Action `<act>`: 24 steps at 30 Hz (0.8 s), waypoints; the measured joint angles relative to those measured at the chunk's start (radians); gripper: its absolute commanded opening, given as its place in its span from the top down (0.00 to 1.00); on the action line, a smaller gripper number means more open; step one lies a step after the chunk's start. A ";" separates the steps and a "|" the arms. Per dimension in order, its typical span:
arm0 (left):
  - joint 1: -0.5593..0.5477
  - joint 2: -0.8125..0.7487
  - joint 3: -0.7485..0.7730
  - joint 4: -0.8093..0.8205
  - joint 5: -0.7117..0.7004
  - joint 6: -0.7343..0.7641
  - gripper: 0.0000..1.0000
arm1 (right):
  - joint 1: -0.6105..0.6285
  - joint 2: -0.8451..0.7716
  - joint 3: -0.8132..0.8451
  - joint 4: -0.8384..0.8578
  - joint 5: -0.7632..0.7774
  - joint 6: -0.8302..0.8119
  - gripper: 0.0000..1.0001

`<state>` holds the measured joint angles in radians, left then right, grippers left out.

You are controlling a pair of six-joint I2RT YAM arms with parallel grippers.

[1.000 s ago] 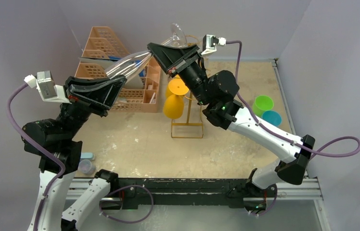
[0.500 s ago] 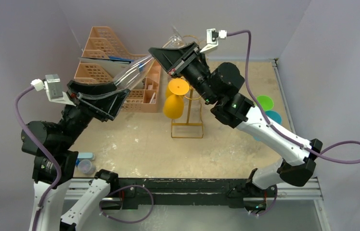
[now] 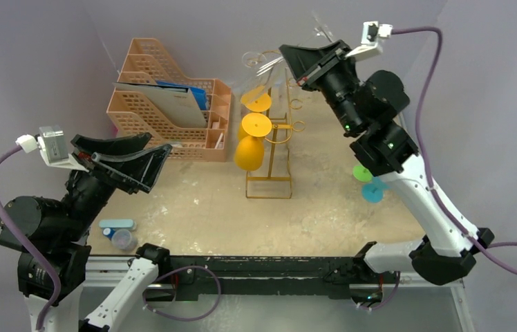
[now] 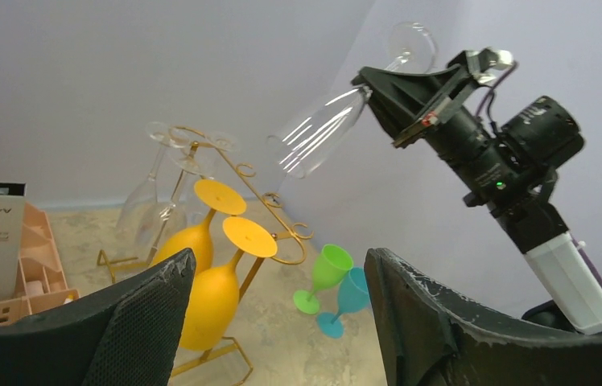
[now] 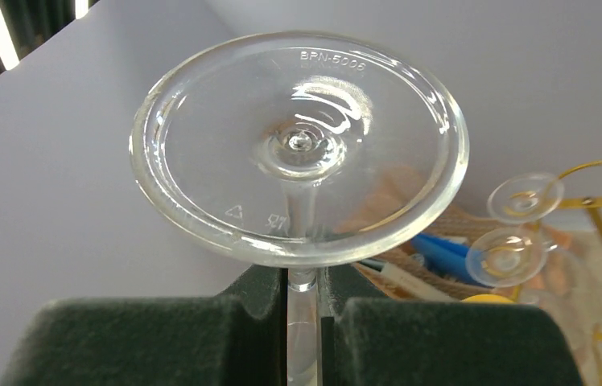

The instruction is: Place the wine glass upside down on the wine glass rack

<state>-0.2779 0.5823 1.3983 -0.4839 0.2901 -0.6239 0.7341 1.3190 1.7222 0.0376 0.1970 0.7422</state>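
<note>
Beige table (image 3: 193, 207) is walled on three sides by plain grey panels, with open surface between its near edge and the rack.

1. Left gripper (image 3: 160, 142) hovers over the table's left side, about midway front to back. I read its fingers as spread wide and holding nothing. A small cup (image 3: 123, 238) and a blue-capped item (image 3: 117, 225) sit at the table edge; I cannot identify either.
2. Rack (image 3: 269, 187) stands mid-table, its base frame clear on the near side. Two yellow glasses (image 3: 250, 149) hang inverted on it. Clear glasses (image 4: 149, 201) hang at its far end, hard to separate from one another.
3. Green goblet (image 3: 363, 173) and blue goblet (image 3: 374, 190) stand right of the rack. The right arm cuts across both in the top view.
4. Organizer (image 3: 152, 104) occupies the far left, just beside the rack.
5. Right gripper (image 5: 304, 297) is high at the far side, clamped on the stem of the wine glass (image 4: 314, 133). The glass is tilted, foot uppermost and bowl angled down toward the rack's far end, apart from the hooks. The wrist view shows only the foot and upper stem; the fingers hide the bowl.
</note>
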 measured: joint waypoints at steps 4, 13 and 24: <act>0.000 0.000 0.007 -0.064 -0.019 0.000 0.24 | -0.013 -0.065 0.000 -0.031 0.084 -0.111 1.00; 0.000 0.039 0.008 -0.186 -0.031 0.000 0.25 | -0.038 -0.116 -0.001 -0.034 0.370 -0.424 1.00; 0.000 0.052 -0.023 -0.212 -0.031 -0.011 0.26 | -0.183 -0.069 -0.063 0.049 0.573 -0.795 1.00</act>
<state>-0.2783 0.6346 1.3750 -0.6964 0.2596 -0.6350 0.5514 1.2503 1.6588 0.0868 0.7700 -0.0528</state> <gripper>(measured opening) 0.749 0.076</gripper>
